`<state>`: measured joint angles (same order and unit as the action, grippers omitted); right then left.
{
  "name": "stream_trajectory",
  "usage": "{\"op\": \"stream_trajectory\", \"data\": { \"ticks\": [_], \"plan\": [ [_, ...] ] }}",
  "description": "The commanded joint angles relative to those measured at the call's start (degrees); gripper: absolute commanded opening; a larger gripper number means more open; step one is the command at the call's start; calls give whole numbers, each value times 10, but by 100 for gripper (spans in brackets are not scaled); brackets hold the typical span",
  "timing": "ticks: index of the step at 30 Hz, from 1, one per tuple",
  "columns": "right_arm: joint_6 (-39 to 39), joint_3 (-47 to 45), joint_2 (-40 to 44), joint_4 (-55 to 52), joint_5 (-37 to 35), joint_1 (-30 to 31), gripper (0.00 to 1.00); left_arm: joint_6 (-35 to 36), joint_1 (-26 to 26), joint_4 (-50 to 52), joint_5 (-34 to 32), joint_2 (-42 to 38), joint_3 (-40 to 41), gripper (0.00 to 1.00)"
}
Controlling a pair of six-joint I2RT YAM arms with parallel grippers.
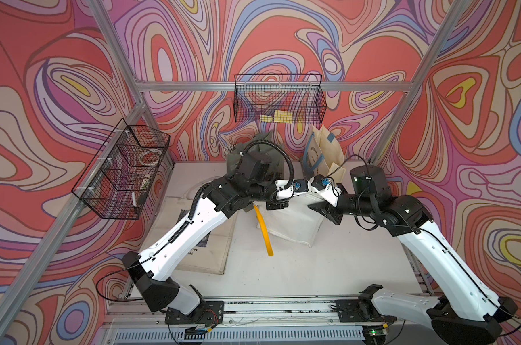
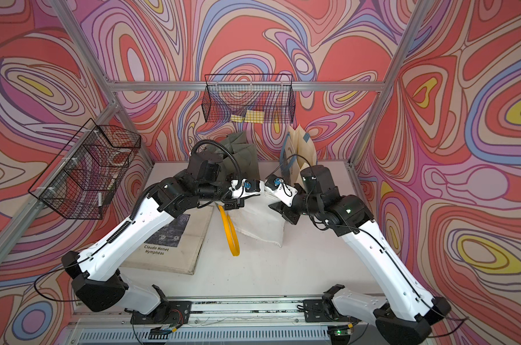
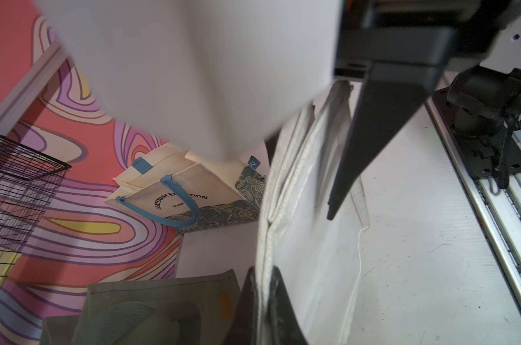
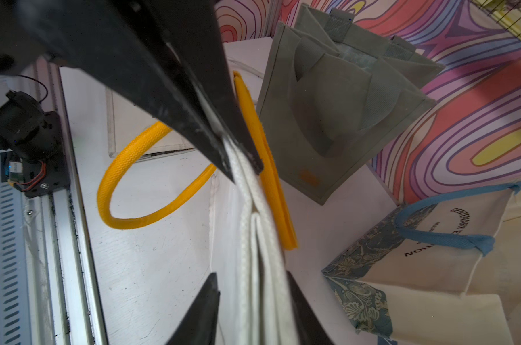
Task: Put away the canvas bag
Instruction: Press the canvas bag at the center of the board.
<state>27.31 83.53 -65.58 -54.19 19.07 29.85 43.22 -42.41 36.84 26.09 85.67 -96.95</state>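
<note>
side basket (image 1: pixel 119 176) of black wire hung on the left wall. beneath it a flat tote (image 2: pixel 190 239), printed "claude monet nymphéas", lay on the table (image 1: pixel 313 268), partly under the left arm (image 1: pixel 193 227). at table centre the white canvas bag (image 1: pixel 292 221) was held up by its top edge, its lower part on the table and a yellow handle (image 1: pixel 263 230) trailing toward the front. both top views left the left gripper's fingertips hidden under its body; the wrist views supplied them. in the right wrist view the left gripper (image 4: pixel 246 171) had its fingers pressed together on the bag's woven hem (image 4: pixel 244 209), a pinch the left wrist view showed from its own side. the right gripper (image 4: pixel 250 277) stood with fingers spread, the hem passing between them; contact with the cloth could not be told. only the right wrist view showed the handle as a full loop, with a second strap (image 4: pixel 274 185) beside the hem. behind stood a grey-green bag (image 1: pixel 263 139) and, further right, a cream bag (image 1: pixel 328 146) with blue handles, its word "centenary" legible only in the wrist views. back basket (image 1: pixel 280 98) hung above them
</note>
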Motion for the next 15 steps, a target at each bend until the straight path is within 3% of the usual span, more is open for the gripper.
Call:
{"op": "stream_trajectory", "data": {
  "ticks": [1,4,7,15],
  "plan": [
    [-42,-35,34,49,41,-20,54,-75,48,-111,101,-43,38,0],
    [-73,-83,66,94,56,-32,59,-98,68,-187,160,-79,89,0],
    [-94,-118,88,124,57,-37,60,-101,77,-192,190,-94,98,0],
    [-138,-171,146,168,28,-40,61,-113,108,-246,227,-136,142,0]
  ]
}}
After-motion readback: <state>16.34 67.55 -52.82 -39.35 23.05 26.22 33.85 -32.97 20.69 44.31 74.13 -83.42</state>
